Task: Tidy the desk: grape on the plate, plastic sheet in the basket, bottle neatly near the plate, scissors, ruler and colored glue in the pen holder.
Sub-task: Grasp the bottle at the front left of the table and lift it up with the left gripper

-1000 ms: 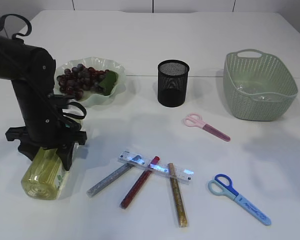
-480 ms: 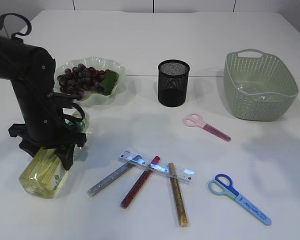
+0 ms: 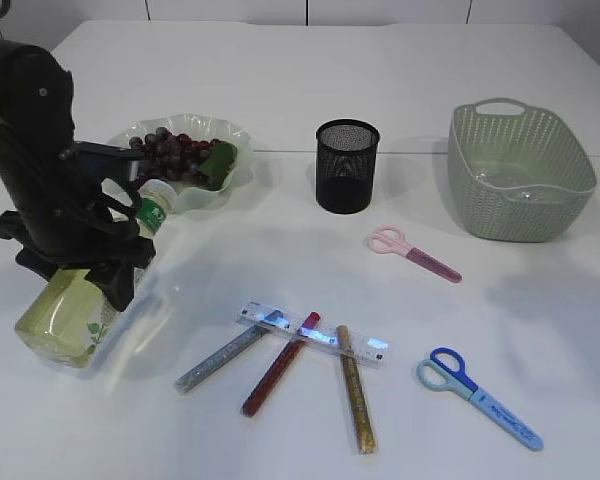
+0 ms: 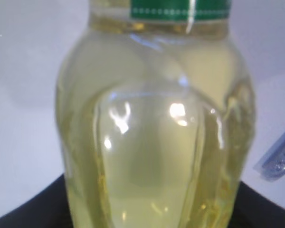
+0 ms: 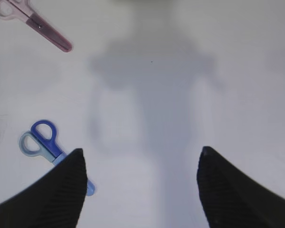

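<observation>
1. Since the earlier frames the bottle [image 3: 75, 300] has been tilted up from lying flat: its base at 7 o'clock is swung left and its green-banded neck is raised toward 1 o'clock, at the plate [image 3: 185, 195].
2. It is clamped about its middle by the left gripper [image 3: 80, 262]; the yellow body [image 4: 152, 142] fills the left wrist view.
3. By judgement, the bottle step is in hand but not done: the bottle is tilted, not yet stood upright beside the plate.
4. Grapes [image 3: 165, 155] are on the plate; a clear sheet appears to lie in the basket [image 3: 520, 175].
5. Nothing is held by the right gripper [image 5: 140, 187], whose fingers stand apart above the blue scissors [image 5: 45, 142].
6. Pink scissors [image 3: 412, 253], ruler [image 3: 312, 333] and glue sticks [image 3: 280, 362] lie outside the pen holder [image 3: 347, 166].
</observation>
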